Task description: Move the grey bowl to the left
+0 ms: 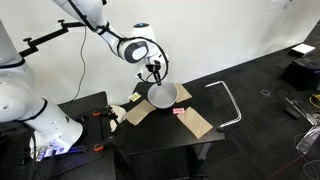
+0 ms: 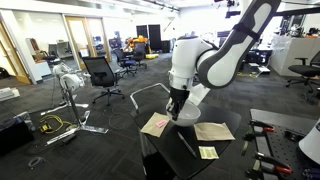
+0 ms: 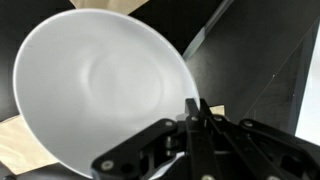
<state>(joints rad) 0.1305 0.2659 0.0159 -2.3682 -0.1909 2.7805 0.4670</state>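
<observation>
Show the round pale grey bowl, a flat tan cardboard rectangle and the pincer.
round pale grey bowl (image 3: 100,85): wrist view, inner centre.
flat tan cardboard rectangle (image 2: 213,131): in an exterior view, top face.
pincer (image 3: 197,108): wrist view, between fingertips.

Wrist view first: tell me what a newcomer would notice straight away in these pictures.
The grey bowl fills the wrist view, its rim pinched by the gripper. In an exterior view it hangs tilted above tan cardboard pieces on a black table.
</observation>
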